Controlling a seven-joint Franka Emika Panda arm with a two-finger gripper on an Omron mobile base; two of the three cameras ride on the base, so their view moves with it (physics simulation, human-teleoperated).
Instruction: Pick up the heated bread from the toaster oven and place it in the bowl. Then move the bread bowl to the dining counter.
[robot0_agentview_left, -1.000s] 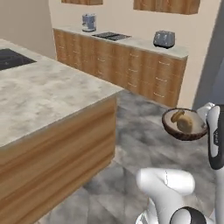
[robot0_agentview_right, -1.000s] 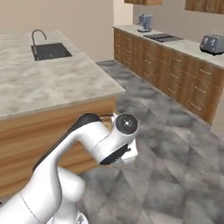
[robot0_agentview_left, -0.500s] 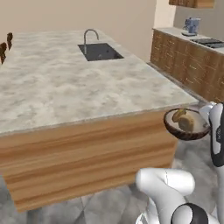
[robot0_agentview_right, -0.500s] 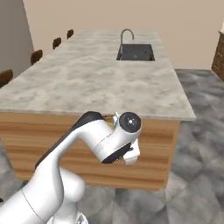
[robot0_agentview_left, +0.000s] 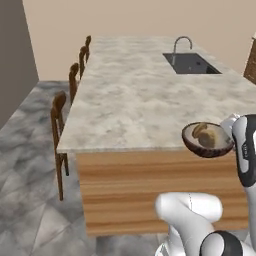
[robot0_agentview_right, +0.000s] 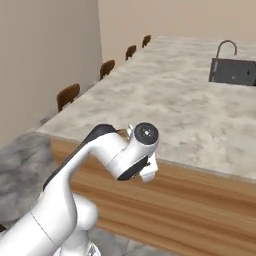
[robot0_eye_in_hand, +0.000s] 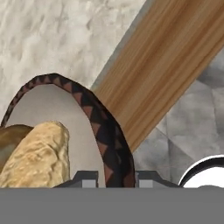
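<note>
Beside dining counter, bowl, bread, unlabelled

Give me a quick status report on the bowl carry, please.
Gripper shut on the bowl rim. Heated bread inside the bowl. Bowl held at the dining counter edge, not yet set down. Nothing in the way.

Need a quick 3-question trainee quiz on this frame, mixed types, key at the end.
1. True or false: the heated bread lies inside the bowl.
2. The bowl is: A) resting on the dining counter B) held in the air by the gripper at the counter's edge C) in the sink.
3. Fill in: wooden ___ line the counter's left side.

Key: 1 true; 2 B; 3 stools.
</note>
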